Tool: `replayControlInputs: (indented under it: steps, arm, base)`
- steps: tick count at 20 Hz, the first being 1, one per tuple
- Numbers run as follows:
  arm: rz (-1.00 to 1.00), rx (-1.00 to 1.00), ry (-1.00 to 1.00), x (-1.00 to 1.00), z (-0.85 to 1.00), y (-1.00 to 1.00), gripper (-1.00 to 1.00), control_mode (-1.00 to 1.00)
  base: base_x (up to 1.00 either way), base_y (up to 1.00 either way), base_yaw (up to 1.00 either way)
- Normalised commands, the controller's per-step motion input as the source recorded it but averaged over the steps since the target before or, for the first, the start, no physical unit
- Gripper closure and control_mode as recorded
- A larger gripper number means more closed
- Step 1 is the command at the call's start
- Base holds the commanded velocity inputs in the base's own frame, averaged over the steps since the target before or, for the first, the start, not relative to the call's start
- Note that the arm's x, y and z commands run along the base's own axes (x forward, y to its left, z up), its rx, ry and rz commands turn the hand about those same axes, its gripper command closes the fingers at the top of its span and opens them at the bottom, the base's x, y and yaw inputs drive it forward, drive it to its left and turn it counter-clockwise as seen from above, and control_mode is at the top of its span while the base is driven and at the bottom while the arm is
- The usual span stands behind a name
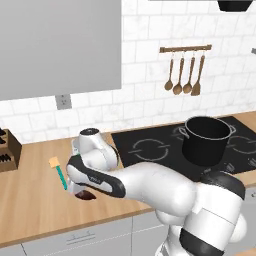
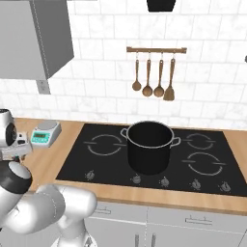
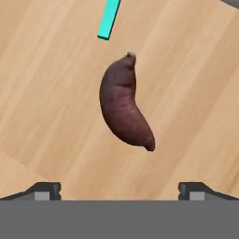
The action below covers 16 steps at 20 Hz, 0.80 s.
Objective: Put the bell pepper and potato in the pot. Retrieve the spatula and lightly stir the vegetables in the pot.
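The pincer is standing wide and empty over the tabletop, its two tips showing far apart at the bottom of the hand view. Ahead of it and between the lines of its tips, the potato, a dark purplish, curved and tapering one, is lying flat on the wood. Just past the potato's far end, the teal handle of the spatula is lying close by, not touching it.

The likely step in hand is the descent onto the potato. The main risk is its shape: it is lying at a slant to the line between the tips, so closing fingers could meet its curved flanks unevenly and roll or squirt it out sideways. A push along its length could also shove it into the spatula and knock that askew.

In the left base view the arm is reaching low and to the left, its wrist bent down over the tabletop, with the spatula just beside the hand. The pot is sitting well off to the right on the hob, so a long carry is waiting. Whether the pepper is already in it cannot be told.
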Motion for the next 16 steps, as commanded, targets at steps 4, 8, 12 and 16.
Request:
replayControlInputs:
  steps: [4,8,12,16]
  arm:
    - [0.0,-0.08,0.02,0.35,-0.49,0.24,-1.0,-1.0]
    - [-0.01,-0.08,0.0,0.32,-0.36,0.1,-1.0,-1.0]
    - [-0.02,-0.06,0.01,0.44,-0.37,0.01,-1.0,-1.0]
    - [-0.02,-0.04,0.03,0.21,-0.41,0.06,-1.0,-1.0]
  base:
    - [0.0,0.0,0.0]
    - [0.0,0.0,0.0]
    - [0.0,0.0,0.0]
    - [0.0,0.0,0.0]
